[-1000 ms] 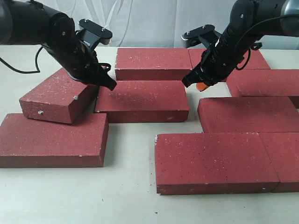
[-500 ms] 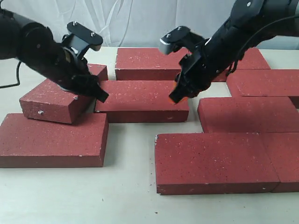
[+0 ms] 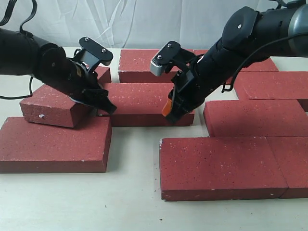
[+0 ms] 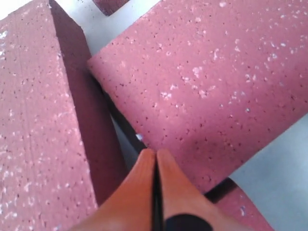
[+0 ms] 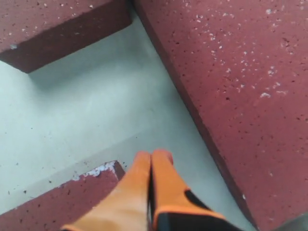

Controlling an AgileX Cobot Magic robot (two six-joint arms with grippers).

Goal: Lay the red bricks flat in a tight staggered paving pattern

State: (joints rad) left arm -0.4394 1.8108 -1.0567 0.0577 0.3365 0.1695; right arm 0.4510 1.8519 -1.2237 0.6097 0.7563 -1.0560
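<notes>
Several red bricks lie on the pale table. One red brick (image 3: 55, 103) (image 4: 33, 120) leans tilted on the front-left brick (image 3: 53, 144). Beside it the middle brick (image 3: 139, 101) (image 4: 207, 82) lies flat. My left gripper (image 3: 109, 109) (image 4: 155, 152) is shut and empty, its orange tips in the narrow gap between the tilted brick and the middle brick. My right gripper (image 3: 167, 109) (image 5: 154, 154) is also shut and empty, low by the middle brick's front right part. In the right wrist view its tips are over bare table between a large brick (image 5: 240, 72) and a chipped brick corner (image 5: 62, 207).
A back brick (image 3: 156, 65) lies behind the middle one. On the right are a long front brick (image 3: 216, 166), one behind it (image 3: 255, 118), and others (image 3: 274, 84) further back. A white curtain (image 3: 144, 19) hangs behind the table. Bare table (image 3: 134, 211) shows in front.
My right gripper has swung from the back right down and left to the middle brick's front. The left gripper has dropped a little into the gap beside the tilted brick.
</notes>
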